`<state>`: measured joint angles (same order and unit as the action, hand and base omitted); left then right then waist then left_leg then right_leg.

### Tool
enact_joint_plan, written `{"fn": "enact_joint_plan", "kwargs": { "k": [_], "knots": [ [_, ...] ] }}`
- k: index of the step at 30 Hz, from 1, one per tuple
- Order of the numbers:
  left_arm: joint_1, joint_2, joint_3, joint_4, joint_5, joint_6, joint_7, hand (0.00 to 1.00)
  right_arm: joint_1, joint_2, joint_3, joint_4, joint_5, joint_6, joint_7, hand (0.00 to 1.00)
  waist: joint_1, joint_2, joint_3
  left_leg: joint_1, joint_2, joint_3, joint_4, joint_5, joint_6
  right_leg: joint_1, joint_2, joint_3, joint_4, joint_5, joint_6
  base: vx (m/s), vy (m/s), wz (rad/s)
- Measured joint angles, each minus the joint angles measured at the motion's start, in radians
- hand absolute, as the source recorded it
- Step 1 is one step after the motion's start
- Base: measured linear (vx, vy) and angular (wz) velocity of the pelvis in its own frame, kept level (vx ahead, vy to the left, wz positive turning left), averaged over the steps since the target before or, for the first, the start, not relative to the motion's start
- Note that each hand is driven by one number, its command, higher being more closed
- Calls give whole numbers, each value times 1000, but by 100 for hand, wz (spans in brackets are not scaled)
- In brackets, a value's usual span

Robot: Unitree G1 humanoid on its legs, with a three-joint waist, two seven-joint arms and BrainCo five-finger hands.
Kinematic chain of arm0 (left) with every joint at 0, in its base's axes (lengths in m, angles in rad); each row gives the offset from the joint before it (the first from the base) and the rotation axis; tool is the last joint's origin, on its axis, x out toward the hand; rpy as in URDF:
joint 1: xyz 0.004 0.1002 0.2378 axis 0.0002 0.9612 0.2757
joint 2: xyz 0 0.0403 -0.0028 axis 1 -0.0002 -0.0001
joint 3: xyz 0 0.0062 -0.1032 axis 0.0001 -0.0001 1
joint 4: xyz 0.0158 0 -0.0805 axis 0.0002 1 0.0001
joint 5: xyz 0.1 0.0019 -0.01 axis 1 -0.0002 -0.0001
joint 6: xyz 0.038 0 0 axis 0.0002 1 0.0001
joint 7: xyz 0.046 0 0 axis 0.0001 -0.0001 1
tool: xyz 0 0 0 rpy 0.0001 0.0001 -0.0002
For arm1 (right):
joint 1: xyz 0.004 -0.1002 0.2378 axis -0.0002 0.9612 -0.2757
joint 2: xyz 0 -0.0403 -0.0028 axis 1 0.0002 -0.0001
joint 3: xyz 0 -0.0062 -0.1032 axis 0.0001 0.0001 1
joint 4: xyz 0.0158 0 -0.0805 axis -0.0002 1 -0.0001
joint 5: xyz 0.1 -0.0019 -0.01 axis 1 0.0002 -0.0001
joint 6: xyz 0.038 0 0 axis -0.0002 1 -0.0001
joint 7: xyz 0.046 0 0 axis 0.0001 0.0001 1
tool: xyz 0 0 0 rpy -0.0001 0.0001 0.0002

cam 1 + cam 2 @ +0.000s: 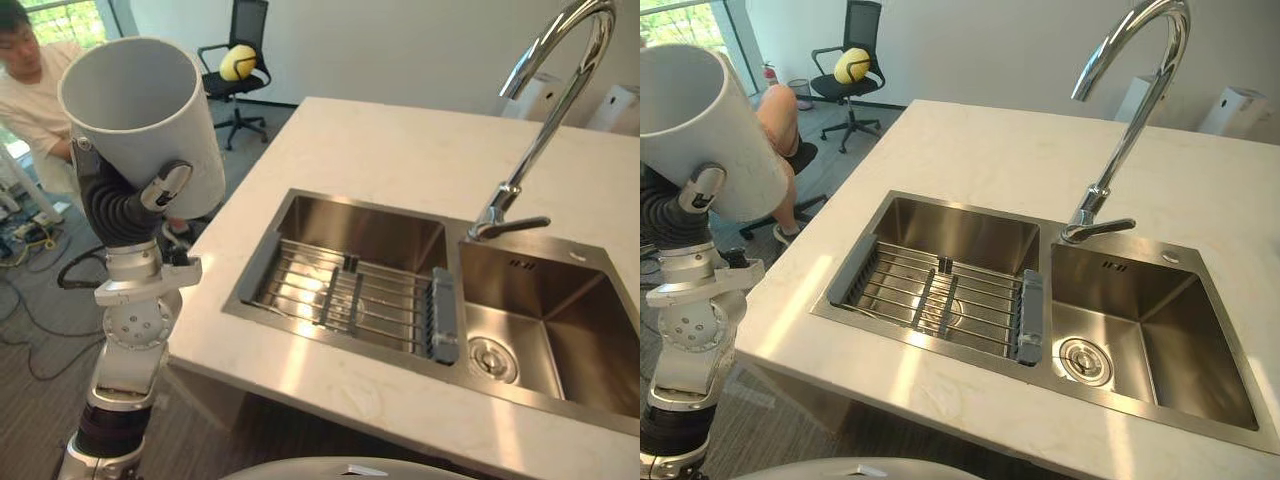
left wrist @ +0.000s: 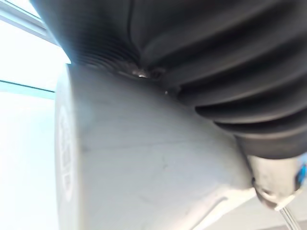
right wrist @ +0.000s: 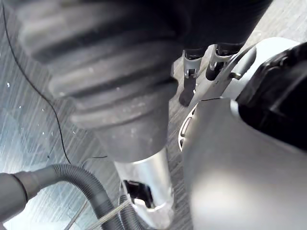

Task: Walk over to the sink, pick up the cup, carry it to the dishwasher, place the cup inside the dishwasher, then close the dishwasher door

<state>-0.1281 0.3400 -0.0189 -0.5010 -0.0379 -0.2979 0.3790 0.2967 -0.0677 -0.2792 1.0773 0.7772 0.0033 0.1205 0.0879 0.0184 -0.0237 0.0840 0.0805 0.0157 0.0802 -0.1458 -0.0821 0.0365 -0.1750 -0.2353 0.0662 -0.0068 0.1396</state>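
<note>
A large white cup (image 1: 150,110) is held up in the air to the left of the counter, tilted, its open mouth facing up and back. My left hand (image 1: 165,187) is shut on it, thumb pressed against its side wall and the dark wrist cover beneath it. The left wrist view has the cup's pale wall (image 2: 144,167) right against the ribbed cover. The double steel sink (image 1: 262,262) lies to the right of the cup, set in the pale counter (image 1: 400,150). My right hand (image 3: 192,72) hangs low over the grey floor, fingers relaxed and holding nothing.
A wire drying rack (image 1: 350,295) lies in the sink's left basin and a tall curved faucet (image 1: 545,120) rises between the basins. A person (image 1: 30,90) sits at the far left. A black office chair (image 1: 245,40) with a yellow ball (image 1: 238,62) stands behind.
</note>
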Motion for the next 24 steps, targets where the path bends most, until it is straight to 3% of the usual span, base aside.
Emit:
{"fn": "enact_joint_plan", "kwargs": {
  "k": [7, 10, 13, 15, 18, 21, 22, 24],
  "knots": [
    [136, -61, 139, -3, -12, 46, -56, 100, -18, -1, -3, -12, -89, 22, -40, 0, 20, -17, -3, -40, -20, -29, 44, -9, 13, -38, -28, 5, 71, -21, -4, -68, 20, 8],
    [169, -92, 156, 2, -38, 52, -60, 100, -10, 5, -20, -12, -115, 27, -41, 0, 11, -18, -1, -72, -21, -114, 60, -13, 13, -41, -17, 88, 124, -37, -28, 5, 16, 88],
    [182, -101, 176, 14, -49, 28, -81, 100, -1, 22, -14, -12, -106, 23, -40, 0, 21, -49, 2, -112, -36, -238, 61, 18, 5, -82, -14, 177, 285, -116, -36, 17, -51, 133],
    [186, -104, 184, 54, -59, -11, -90, 100, -13, 22, 3, -12, -100, 22, -37, 0, 27, -65, -1, -164, -54, -343, 60, 49, -16, -106, -7, 250, 378, -178, -10, -29, -206, 144],
    [200, -103, 199, 73, -93, -44, -114, 100, -33, 23, 25, -23, -78, 9, -41, 0, 61, -72, 0, -217, -74, -372, 83, 97, -50, -66, -5, 281, 344, -273, -3, -50, -218, 115],
    [219, -108, 184, 95, -130, -74, -146, 100, -22, 6, 67, -48, -77, -1, -41, 0, 52, -35, 46, -248, -77, -322, 112, 158, -51, -3, 7, 257, 309, -338, 0, -167, -120, 108],
    [223, -108, 169, 102, -136, -75, -150, 100, -23, -3, 81, -47, -75, 0, -41, 0, 42, -24, 53, -248, -71, -293, 105, 178, -39, 6, 10, 230, 318, -345, -16, -290, -82, 116],
    [235, -132, 129, 124, -136, -88, -193, 100, -22, -12, 87, -44, -34, 7, -42, 0, 14, 11, 82, -243, 1, -99, 61, 183, 76, 67, 25, 131, 336, -352, -34, -350, -105, 149]
  ]
}}
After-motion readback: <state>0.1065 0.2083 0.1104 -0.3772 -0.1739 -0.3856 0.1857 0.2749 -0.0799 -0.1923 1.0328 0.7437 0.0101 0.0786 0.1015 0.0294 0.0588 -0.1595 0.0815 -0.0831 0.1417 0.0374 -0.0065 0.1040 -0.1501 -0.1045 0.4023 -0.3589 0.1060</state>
